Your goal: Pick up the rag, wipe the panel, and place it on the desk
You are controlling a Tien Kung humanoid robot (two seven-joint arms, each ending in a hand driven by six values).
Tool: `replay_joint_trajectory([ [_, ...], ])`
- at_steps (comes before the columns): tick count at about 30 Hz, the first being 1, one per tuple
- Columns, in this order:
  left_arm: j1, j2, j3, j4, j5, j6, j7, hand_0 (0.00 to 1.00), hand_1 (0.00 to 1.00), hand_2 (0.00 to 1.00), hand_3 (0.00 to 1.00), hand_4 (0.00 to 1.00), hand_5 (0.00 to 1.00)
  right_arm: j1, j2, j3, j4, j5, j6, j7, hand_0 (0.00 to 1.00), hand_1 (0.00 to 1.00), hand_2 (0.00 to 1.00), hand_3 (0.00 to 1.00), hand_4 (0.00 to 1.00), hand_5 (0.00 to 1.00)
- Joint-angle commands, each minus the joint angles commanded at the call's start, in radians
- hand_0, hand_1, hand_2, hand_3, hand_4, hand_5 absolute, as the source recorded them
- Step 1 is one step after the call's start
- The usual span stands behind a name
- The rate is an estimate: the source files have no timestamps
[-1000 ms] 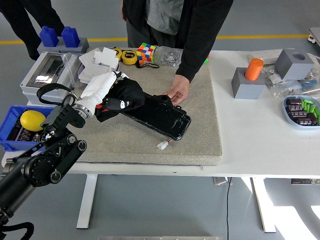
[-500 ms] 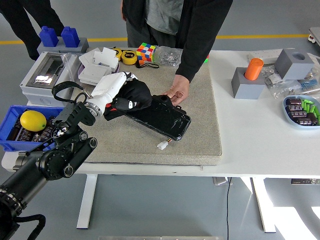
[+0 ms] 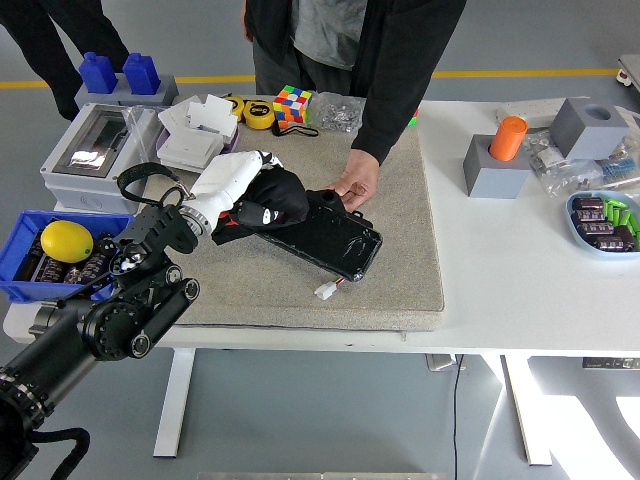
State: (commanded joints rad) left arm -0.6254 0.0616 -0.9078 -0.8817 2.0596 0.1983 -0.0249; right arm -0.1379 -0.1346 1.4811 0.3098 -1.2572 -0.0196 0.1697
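Nearest us, the left arm comes in from the lower left over the counter [image 3: 520,290] edge & the grey mat [image 3: 400,270]. Our left robot hand [image 3: 235,180] is clamped down on the black rag [image 3: 268,198], fingers curled over the bunched cloth, w/ the rag pressed on the left end of the black panel [image 3: 325,235]. A small white connector [image 3: 325,291] lies just beside the panel's near edge.

Vs. a sec ago, hand + rag have slid right, further onto the panel, so we judge the wipe stroke is under way, not finished; most of the glossy face to the right isn't covered yet. Right arm isn't visible.

Further back, a person's hand [image 3: 355,185] rests on the panel's far edge, seemingly steadying it; it hasn't shifted. We'd watch that gap as the rag travels toward it.

Beyond: Rubik's cube [image 3: 292,103] & yellow tape measure [image 3: 259,114] at the mat's far edge, blue bin [image 3: 20,250] w/ a lemon [image 3: 66,241] at left.
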Motion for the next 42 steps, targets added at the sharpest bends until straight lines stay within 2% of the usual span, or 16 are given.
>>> replay_joint_trajectory([
  [11,-0.012,-0.002,0.176,-0.053,-0.041,-0.020,0.031,0.251,0.369,0.466,0.556,0.723,0.002,0.001,0.000,-0.014,0.014,0.010,-0.001,0.000,0.590,0.607,0.555,0.542,0.939,0.381],
  [19,-0.019,-0.009,0.290,-0.097,-0.082,-0.017,0.031,0.249,0.367,0.465,0.555,0.724,0.002,-0.002,0.000,-0.012,0.012,0.006,0.000,0.000,0.590,0.607,0.555,0.542,0.940,0.381],
  [31,-0.031,-0.023,0.347,-0.151,-0.095,-0.010,0.031,0.247,0.359,0.465,0.555,0.728,0.002,-0.002,0.002,-0.010,0.011,0.003,0.000,0.001,0.591,0.607,0.555,0.541,0.940,0.380],
  [42,-0.045,-0.026,0.319,-0.088,-0.081,-0.002,0.027,0.246,0.354,0.465,0.555,0.731,0.002,-0.002,0.002,-0.010,0.010,0.002,0.000,0.001,0.591,0.607,0.554,0.540,0.939,0.378],
])
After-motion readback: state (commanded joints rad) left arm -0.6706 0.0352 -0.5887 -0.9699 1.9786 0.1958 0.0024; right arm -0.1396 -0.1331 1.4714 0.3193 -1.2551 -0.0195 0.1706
